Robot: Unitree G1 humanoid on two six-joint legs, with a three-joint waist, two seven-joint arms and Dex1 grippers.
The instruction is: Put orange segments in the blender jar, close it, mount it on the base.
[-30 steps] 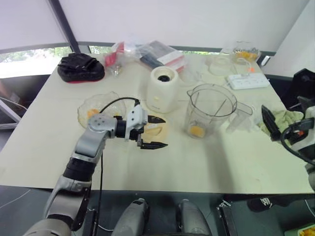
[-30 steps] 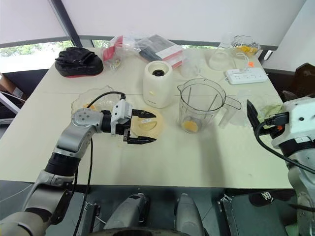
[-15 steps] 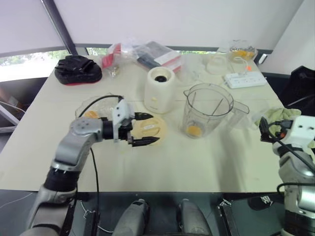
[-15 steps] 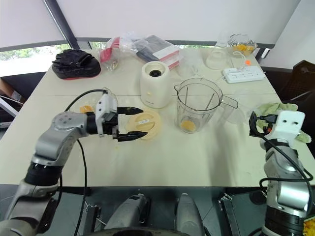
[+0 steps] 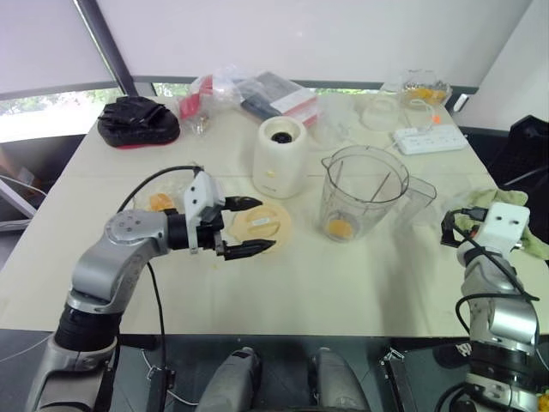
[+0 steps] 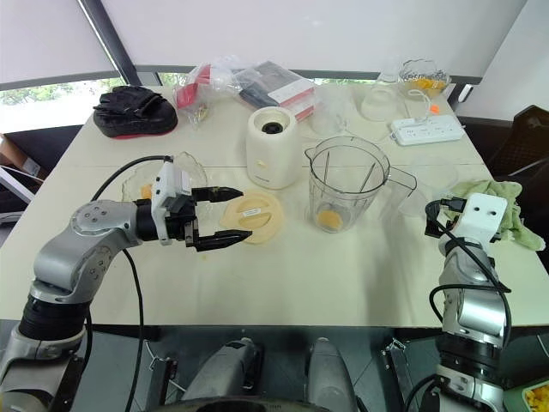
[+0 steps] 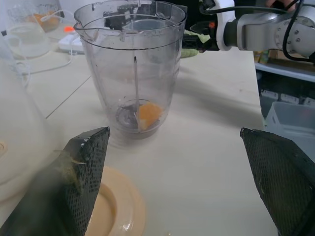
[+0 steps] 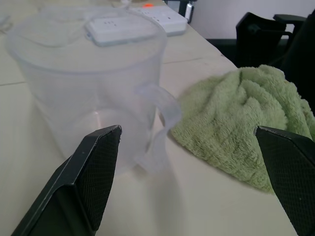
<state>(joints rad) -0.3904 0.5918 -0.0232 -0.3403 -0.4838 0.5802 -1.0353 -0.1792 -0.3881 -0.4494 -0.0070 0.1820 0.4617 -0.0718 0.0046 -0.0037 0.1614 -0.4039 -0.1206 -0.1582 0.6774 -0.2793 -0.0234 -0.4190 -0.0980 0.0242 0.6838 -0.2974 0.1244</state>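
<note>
Jar: the tall clear ribbed plastic blender jar [image 5: 367, 193] stands upright on the pale desk [image 5: 343, 283], one glossy orange segment [image 7: 148, 114] at its bottom.
Base: the cream-white cylindrical motor base [image 5: 280, 157] stands beside the jar.
Left fingers [image 5: 251, 227]: spread wide, empty, over the flat cream-yellow round lid [image 5: 262, 225], pointing toward the jar, well short of it.
Right fingers [image 8: 197, 182]: spread wide, empty, facing a frosted plastic jug [image 8: 88, 83] and green towel [image 8: 241, 118].
</note>
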